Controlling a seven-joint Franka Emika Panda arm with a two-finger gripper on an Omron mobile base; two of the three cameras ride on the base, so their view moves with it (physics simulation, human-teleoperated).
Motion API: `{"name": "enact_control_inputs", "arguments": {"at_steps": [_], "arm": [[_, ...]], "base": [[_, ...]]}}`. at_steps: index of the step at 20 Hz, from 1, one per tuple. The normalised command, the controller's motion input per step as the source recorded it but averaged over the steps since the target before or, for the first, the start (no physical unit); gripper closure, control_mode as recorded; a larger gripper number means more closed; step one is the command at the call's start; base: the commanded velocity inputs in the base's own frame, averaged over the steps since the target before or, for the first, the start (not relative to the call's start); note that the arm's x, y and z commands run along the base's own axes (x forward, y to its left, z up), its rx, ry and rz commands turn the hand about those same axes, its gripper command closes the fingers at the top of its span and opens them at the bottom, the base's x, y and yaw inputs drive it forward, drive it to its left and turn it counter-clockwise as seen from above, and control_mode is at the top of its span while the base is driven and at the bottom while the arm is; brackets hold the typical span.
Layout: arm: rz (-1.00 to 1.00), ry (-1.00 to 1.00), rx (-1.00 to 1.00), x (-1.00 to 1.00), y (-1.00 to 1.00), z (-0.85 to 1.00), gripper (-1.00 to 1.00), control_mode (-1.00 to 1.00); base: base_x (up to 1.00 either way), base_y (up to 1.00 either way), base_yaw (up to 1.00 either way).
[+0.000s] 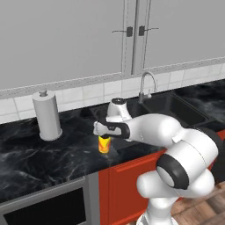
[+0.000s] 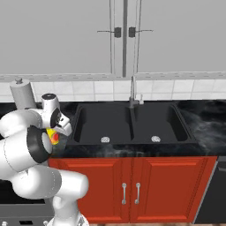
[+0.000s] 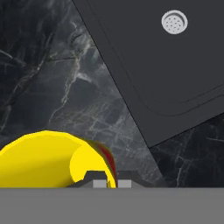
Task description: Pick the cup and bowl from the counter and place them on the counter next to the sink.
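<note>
Gripper is closed on the rim of the small yellow cylindrical cup, which hangs under the hand, just above the glossy black marble counter beside the black double-basin sink. Placing step seems in hand; next comes lowering and releasing.

Yellow cup with an orange-red patch. Glossy black counter, faint white veins. Black sink, silver drains, metal faucet. Red cabinet fronts with silver handles. White arm, dark joints. Grey paper towel roll. White wall tiles.
</note>
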Motion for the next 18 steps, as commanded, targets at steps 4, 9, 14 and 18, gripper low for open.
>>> {"name": "enact_control_inputs", "arguments": {"at_steps": [4,9,14,18], "arm": [[-0.08,0.0,0.0,0.0,0.09,-0.3,1.0,-1.0],[-0.07,0.0,0.0,0.0,0.05,-0.27,1.0,-1.0],[-0.05,0.0,0.0,0.0,0.01,-0.26,1.0,-1.0],[-0.01,0.0,0.0,0.0,0.0,0.0,1.0,-1.0]], "base": [[0.0,0.0,0.0],[0.0,0.0,0.0],[0.0,0.0,0.0],[0.0,0.0,0.0]]}}
